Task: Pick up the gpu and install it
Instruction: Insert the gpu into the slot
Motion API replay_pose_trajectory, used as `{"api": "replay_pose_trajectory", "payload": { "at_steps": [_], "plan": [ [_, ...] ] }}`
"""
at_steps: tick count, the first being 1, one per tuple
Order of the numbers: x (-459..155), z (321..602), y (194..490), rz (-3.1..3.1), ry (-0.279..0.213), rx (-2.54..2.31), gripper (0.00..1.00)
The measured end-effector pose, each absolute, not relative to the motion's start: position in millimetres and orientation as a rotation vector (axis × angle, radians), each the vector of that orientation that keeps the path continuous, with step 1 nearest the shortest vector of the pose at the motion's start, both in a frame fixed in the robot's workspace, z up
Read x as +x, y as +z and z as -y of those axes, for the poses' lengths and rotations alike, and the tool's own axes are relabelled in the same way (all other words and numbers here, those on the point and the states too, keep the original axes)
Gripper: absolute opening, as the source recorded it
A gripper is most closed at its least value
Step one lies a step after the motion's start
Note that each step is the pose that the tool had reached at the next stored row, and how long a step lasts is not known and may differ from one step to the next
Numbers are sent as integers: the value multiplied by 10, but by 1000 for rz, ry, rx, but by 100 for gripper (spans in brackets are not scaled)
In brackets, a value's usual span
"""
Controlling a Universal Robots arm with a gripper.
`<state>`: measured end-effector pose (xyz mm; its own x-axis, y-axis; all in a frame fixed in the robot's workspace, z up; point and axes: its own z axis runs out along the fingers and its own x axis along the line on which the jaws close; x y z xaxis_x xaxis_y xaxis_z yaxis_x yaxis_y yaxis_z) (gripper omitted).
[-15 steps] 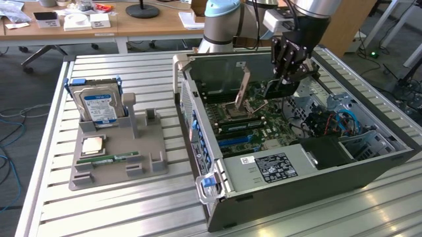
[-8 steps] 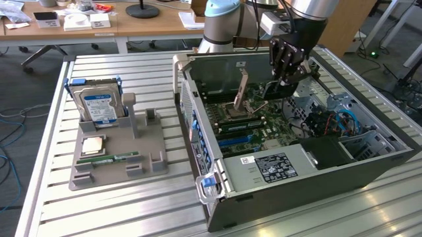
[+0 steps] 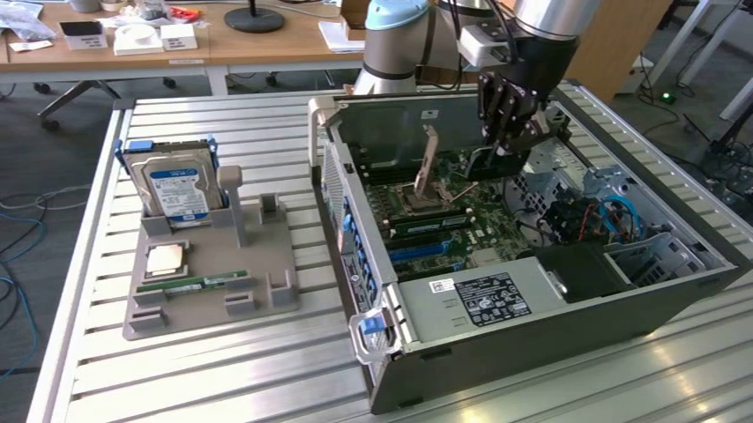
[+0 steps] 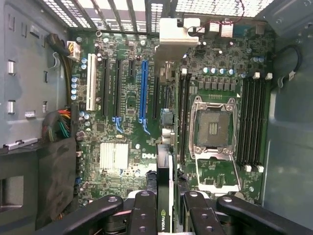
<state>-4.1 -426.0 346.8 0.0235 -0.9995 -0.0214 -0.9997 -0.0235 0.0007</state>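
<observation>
The gpu (image 4: 165,171) hangs edge-down over the motherboard (image 4: 122,122) inside the computer case (image 3: 506,361), clamped between the 2 partly closed fingers of the gripper (image 3: 509,132) directly above it. Its long axis runs parallel to the blue slot (image 4: 143,90), offset toward the CPU socket (image 4: 213,128) and not yet seated.

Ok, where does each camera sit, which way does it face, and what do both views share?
Exterior view: off the arm, raised, looking down on the open grey computer case on the slatted table; arm and black fingers show.
Wrist view: above the case, facing down onto the green motherboard; fingers show.
Shared: motherboard, fingers, thin dark gpu card clamped between them.
</observation>
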Motion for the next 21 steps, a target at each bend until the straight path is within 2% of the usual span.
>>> {"api": "replay_pose_trajectory", "payload": {
  "at_steps": [21],
  "plan": [
    [-194,4342,3299,-2244,19,-2173,26]
  ]
}}
